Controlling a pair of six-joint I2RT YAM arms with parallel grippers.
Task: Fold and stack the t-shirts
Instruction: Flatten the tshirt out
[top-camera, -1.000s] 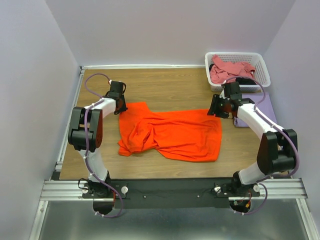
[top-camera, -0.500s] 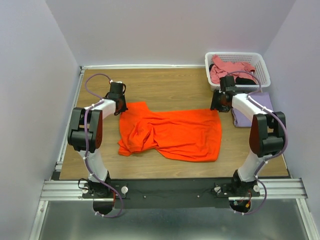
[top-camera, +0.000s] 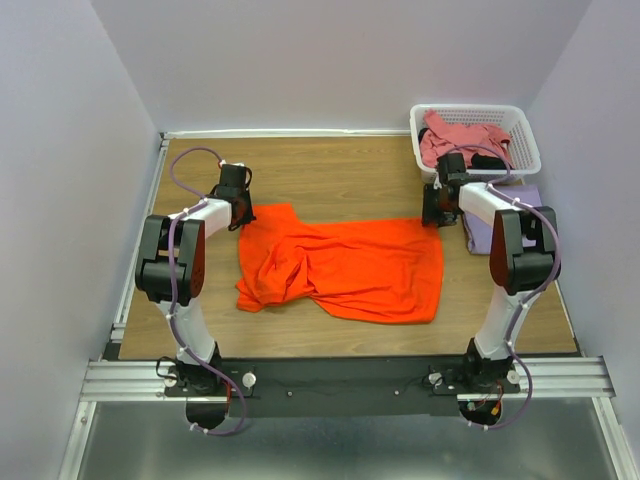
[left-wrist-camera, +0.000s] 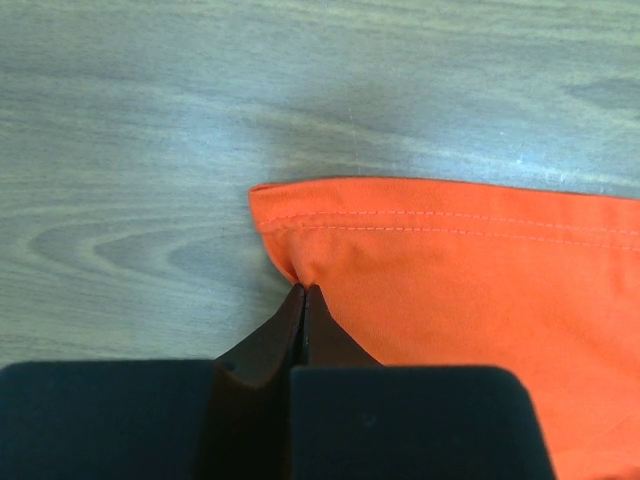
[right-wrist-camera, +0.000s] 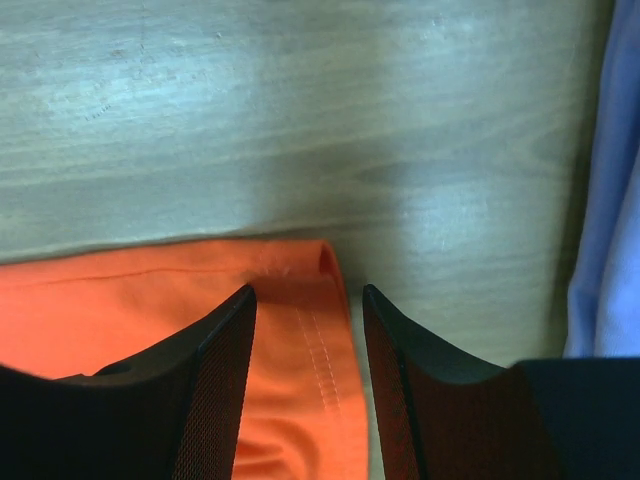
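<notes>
The orange t-shirt (top-camera: 350, 270) lies spread and rumpled across the middle of the wooden table. My left gripper (top-camera: 243, 213) is at its far left corner, shut on the hem, and the orange cloth (left-wrist-camera: 470, 270) puckers at the closed tips (left-wrist-camera: 303, 290). My right gripper (top-camera: 432, 213) is low over the far right corner and open, its fingers straddling the hemmed corner (right-wrist-camera: 150, 300) without pinching it. A folded lavender t-shirt (top-camera: 478, 240) lies at the right, partly under my right arm. A pink t-shirt (top-camera: 455, 140) and some black cloth (top-camera: 490, 160) sit in the basket.
The white lattice basket (top-camera: 470, 108) stands at the far right corner of the table. The lavender cloth (right-wrist-camera: 610, 200) is close to the right of my right gripper. Walls enclose the table on the left, back and right.
My left gripper has shut on the orange shirt's far left corner. My right arm swung in and down, bringing its open gripper onto the far right corner.
</notes>
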